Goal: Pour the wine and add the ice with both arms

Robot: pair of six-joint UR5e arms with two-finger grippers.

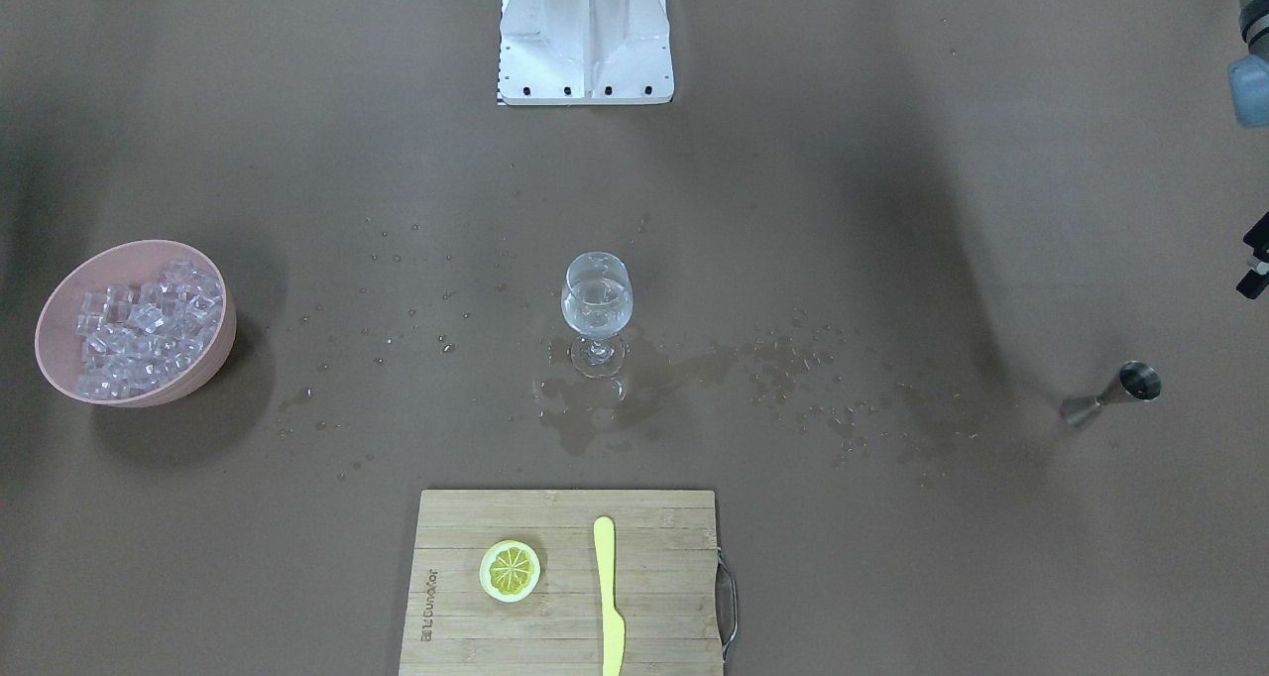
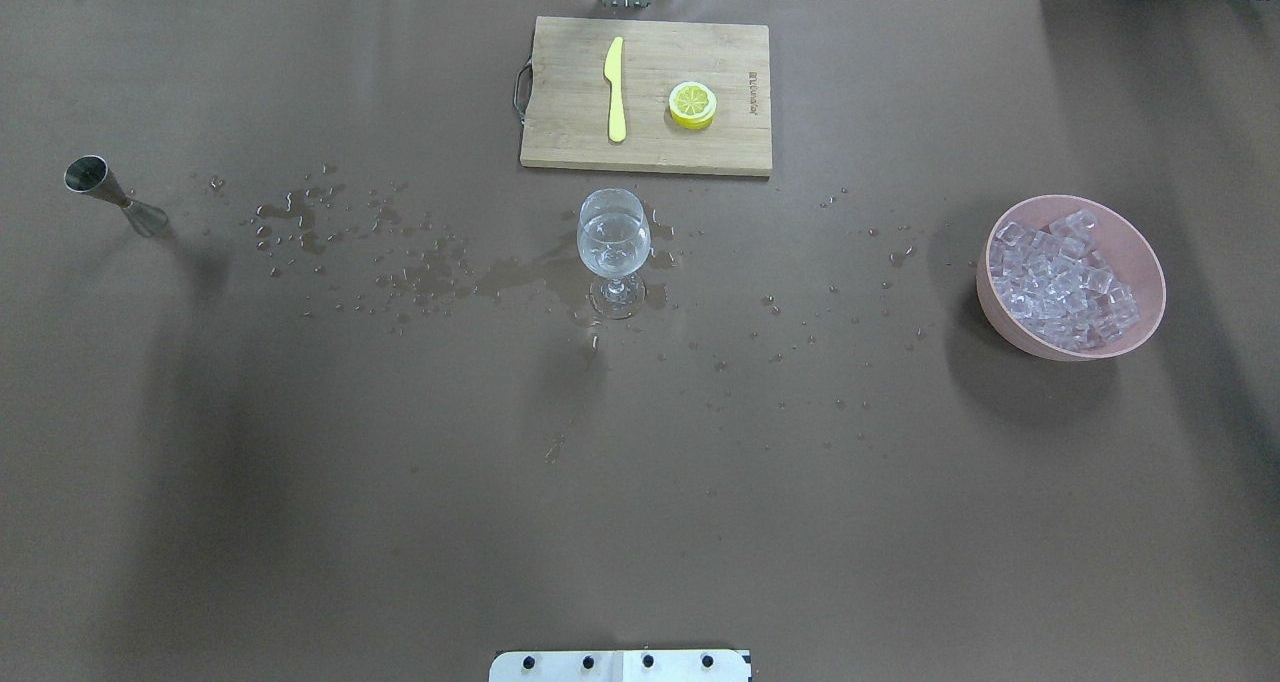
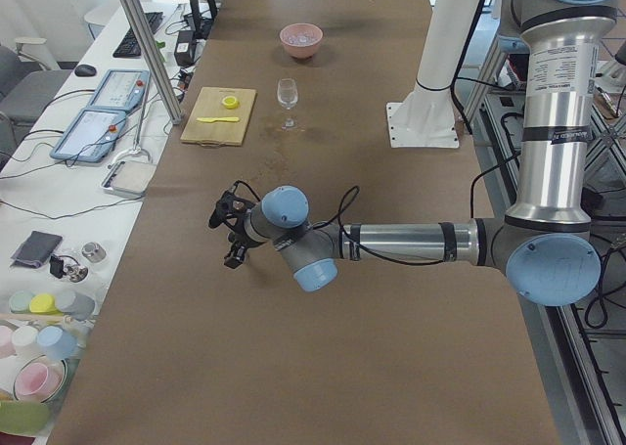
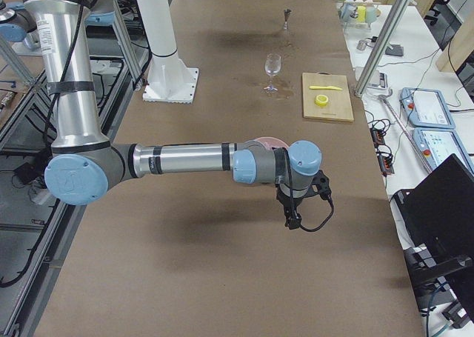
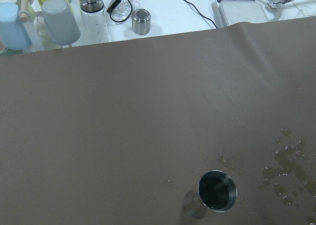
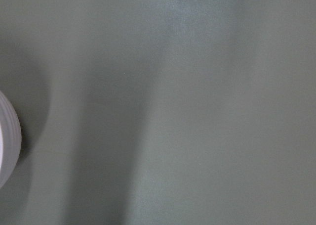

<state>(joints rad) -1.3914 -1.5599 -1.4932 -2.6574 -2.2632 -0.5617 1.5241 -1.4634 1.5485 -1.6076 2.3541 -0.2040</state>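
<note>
A: Over the brown table (image 2: 300, 512), noted both arms stretched out low: left arm (image 3: 411, 242) at the left end, right arm (image 4: 185, 159) at the right end near the bowl.

B: Fingers?

A: Wide open on both left gripper (image 3: 230, 232) and right gripper (image 4: 296, 207).

B: Logged the cutting board (image 2: 560, 72) at the far edge, centre. Logged the pink bowl (image 2: 1130, 240) well right of centre.

A: Confirmed. Found the wine glass (image 2: 613, 247) upright just beside the board, standing in a puddle (image 2: 520, 277), droplets scattered to both sides. Found the yellow knife (image 2: 615, 87) on the board, and the jigger (image 2: 110, 194) standing far left.

B: Lemon half (image 2: 692, 104) beside the knife, apart. Task items?

A: Ice (image 2: 1060, 282) heaped in the bowl. Wine (image 1: 597, 311), a little, in the glass.
</note>
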